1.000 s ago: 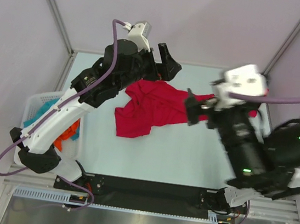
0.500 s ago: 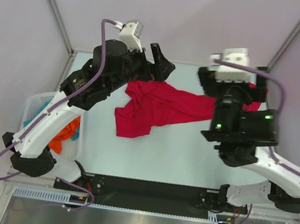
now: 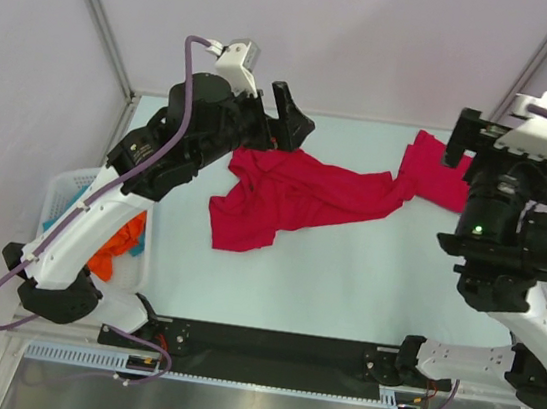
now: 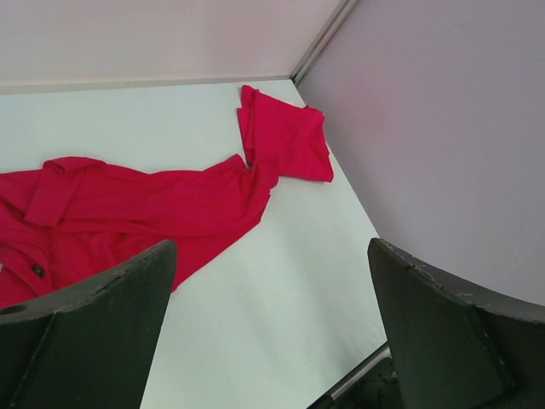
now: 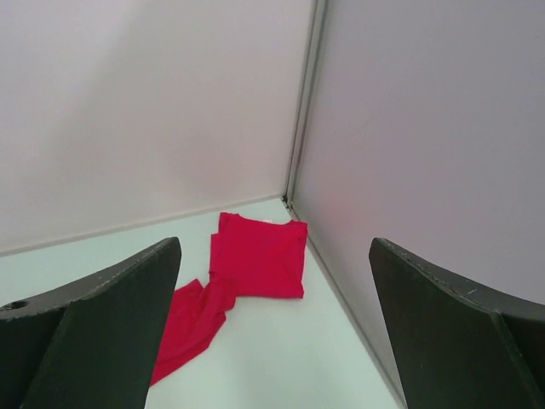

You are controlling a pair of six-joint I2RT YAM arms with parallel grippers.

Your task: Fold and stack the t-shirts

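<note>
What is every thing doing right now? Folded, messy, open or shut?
crumpled t-shirt: unfolded, rumpled, one end touching the folded one.
folded t-shirt: folded flat, in the far right corner.
left gripper: open, empty.
right gripper: open, empty.
basket: holds orange cloth and teal cloth.

The right arm (image 3: 512, 231) hides the right edge of the folded t-shirt (image 3: 427, 172).

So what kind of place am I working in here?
Probably an enclosed lab test cell: plain panel walls on metal posts, a pale table, a white basket of clothes beside it.
</note>
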